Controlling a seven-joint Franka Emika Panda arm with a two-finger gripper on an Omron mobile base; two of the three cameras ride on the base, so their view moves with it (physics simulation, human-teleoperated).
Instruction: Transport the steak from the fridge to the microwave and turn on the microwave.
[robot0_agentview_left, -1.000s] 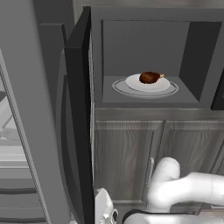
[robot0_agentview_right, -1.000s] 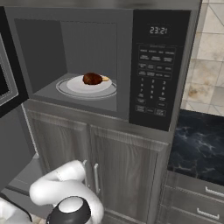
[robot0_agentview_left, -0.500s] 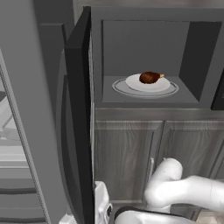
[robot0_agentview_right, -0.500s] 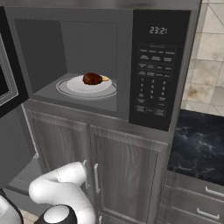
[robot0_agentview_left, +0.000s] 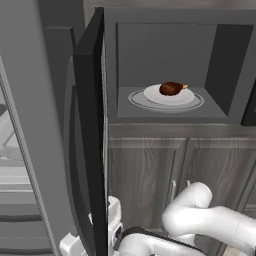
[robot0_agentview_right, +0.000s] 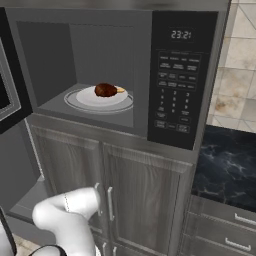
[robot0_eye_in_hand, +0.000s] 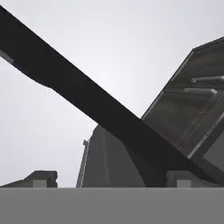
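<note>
The steak (robot0_agentview_left: 171, 88) (robot0_agentview_right: 105, 89), a reddish-brown lump with a tan tip, lies on a white plate (robot0_agentview_left: 169, 97) on the round glass turntable (robot0_agentview_right: 99, 102) inside the microwave (robot0_agentview_right: 183, 80). The microwave's black door (robot0_agentview_left: 93, 130) stands swung open to the left. My gripper (robot0_eye_in_hand: 111, 179) is low down, beside the door's lower edge and well below the steak. It is open, its two tips wide apart with the door's dark edge showing between them. The hand's white body (robot0_agentview_left: 114, 220) peeks out behind the door. The grey fridge (robot0_agentview_left: 22, 165) stands at the left with its shelves showing.
Grey-brown wood cabinet doors (robot0_agentview_right: 142, 200) with bar handles sit under the microwave. A keypad and clock (robot0_agentview_right: 175, 90) fill the microwave's right panel. A dark marble counter (robot0_agentview_right: 227, 172) with drawers below lies to the right. In the hand view the door's dark edge (robot0_eye_in_hand: 100, 109) crosses diagonally.
The arm's forearm has sunk a little lower and the hand has shifted slightly along the open door. The steak, plate and door have stayed put.
</note>
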